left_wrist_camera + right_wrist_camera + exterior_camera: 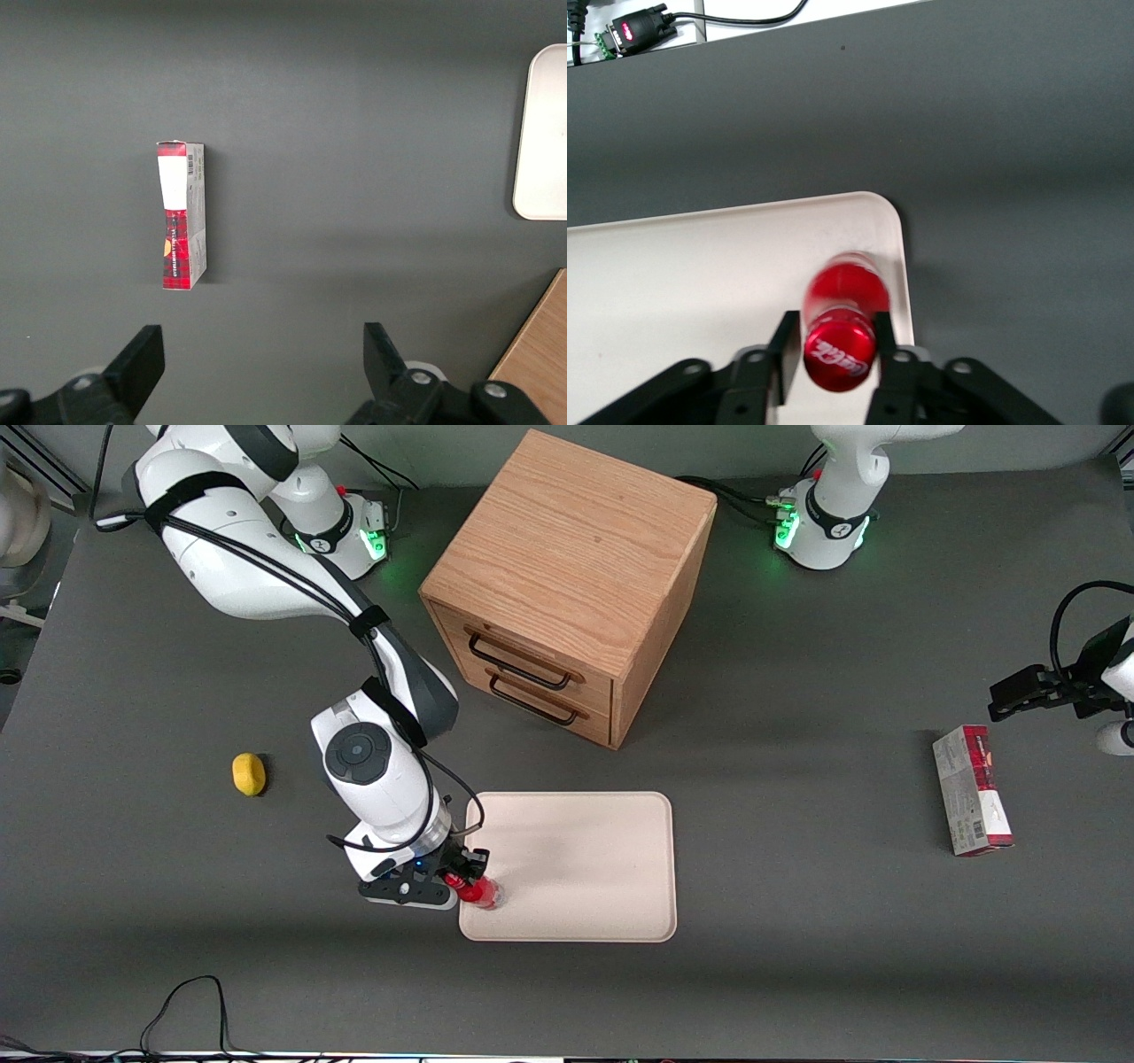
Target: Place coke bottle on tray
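Observation:
The coke bottle (pixel 483 891) is a small red bottle with a red cap. It stands upright at the corner of the cream tray (pixel 585 868) that is nearest the front camera, toward the working arm's end. My right gripper (pixel 465 884) is directly above it. In the right wrist view the gripper (pixel 837 354) has a finger on each side of the bottle (pixel 842 341), just under the cap. The bottle's base is over the tray (pixel 700 266), just inside its rim. I cannot tell whether the base touches the tray.
A wooden drawer cabinet (pixel 567 584) stands farther from the front camera than the tray. A yellow lump (pixel 249 774) lies toward the working arm's end. A red-and-grey carton (pixel 972 789) lies toward the parked arm's end; it also shows in the left wrist view (pixel 182 215).

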You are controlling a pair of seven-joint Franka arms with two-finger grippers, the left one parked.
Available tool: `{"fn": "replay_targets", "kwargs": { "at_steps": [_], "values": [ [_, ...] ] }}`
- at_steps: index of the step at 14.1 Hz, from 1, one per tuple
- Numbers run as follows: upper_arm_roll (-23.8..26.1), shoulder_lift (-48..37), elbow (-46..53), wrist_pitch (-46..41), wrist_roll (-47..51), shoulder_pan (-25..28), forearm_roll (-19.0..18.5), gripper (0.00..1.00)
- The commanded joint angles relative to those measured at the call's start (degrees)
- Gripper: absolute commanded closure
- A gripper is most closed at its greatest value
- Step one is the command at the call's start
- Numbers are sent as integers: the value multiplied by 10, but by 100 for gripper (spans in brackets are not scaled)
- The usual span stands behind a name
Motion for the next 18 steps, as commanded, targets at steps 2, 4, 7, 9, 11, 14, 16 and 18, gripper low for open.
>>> {"fn": "replay_targets", "kwargs": {
  "at_steps": [2,4,7,9,11,14,16,18],
  "values": [
    [-31,-9,18,4,0,29,-11,0],
    [-54,-30,15,-5,0,46,-7,0],
    [-70,-90,10,-116,-6,49,11,0],
    [-105,-165,-50,-166,-61,45,79,0],
    [-152,-255,-121,-224,-170,40,134,0],
    [-220,-345,-155,-328,-296,39,170,0],
    [-251,-410,-215,-350,-338,37,175,0],
    [-256,-471,-269,-348,-358,14,179,0]
  ]
}}
